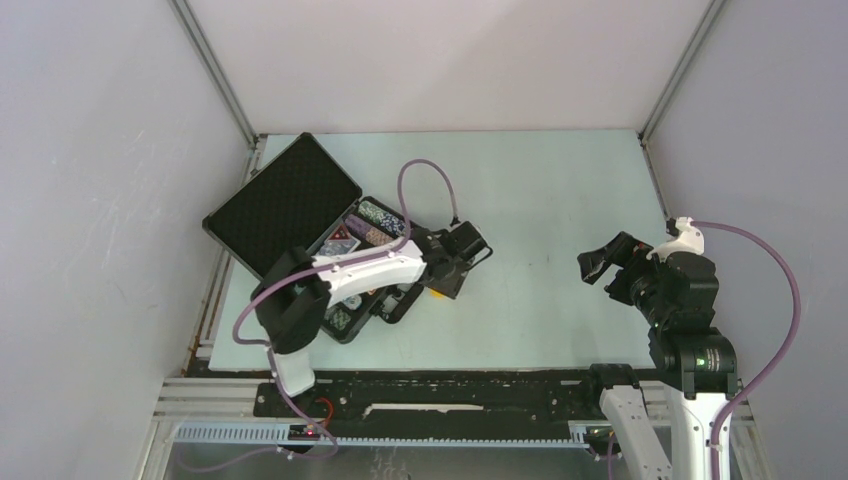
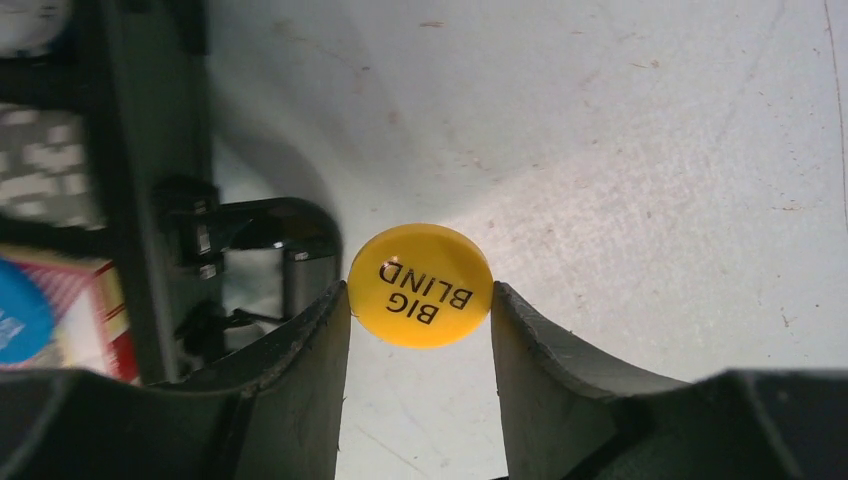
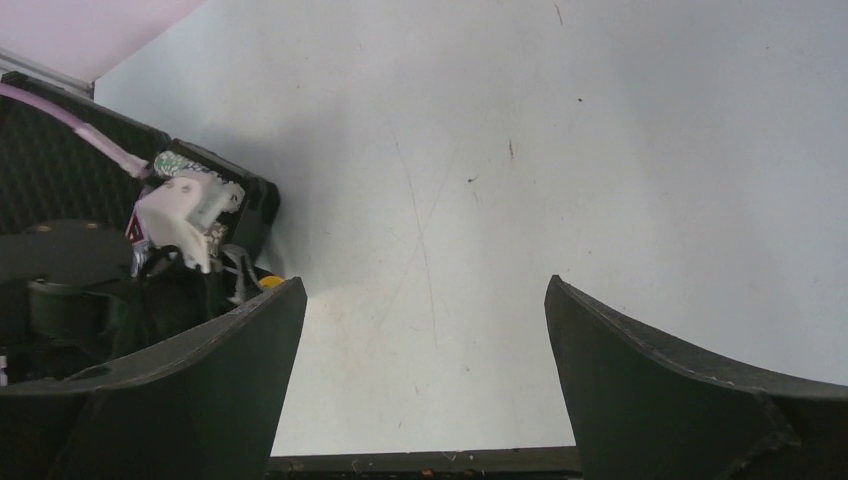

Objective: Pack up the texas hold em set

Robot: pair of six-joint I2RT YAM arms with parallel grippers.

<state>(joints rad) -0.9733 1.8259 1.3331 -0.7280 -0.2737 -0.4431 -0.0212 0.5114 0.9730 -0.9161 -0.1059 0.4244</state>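
The black briefcase (image 1: pixel 285 205) of the texas hold em set lies open at the table's left, with poker chips (image 1: pixel 378 222) and cards in its tray. My left gripper (image 1: pixel 441 287) hangs just right of the case's front, shut on a yellow disc (image 2: pixel 421 285) marked BIG BLIND; the disc is pinched edge to edge between both fingertips above the table. In the left wrist view the case handle (image 2: pixel 270 215), a red card deck (image 2: pixel 95 310) and a blue disc (image 2: pixel 20 315) show at the left. My right gripper (image 1: pixel 597 265) stands open and empty over bare table at the right (image 3: pixel 425 300).
The pale table (image 1: pixel 540 200) is enclosed by grey walls on three sides. A purple cable (image 1: pixel 425 175) loops over the left arm near the case. The black front rail (image 1: pixel 450 395) runs along the near edge between the arm bases.
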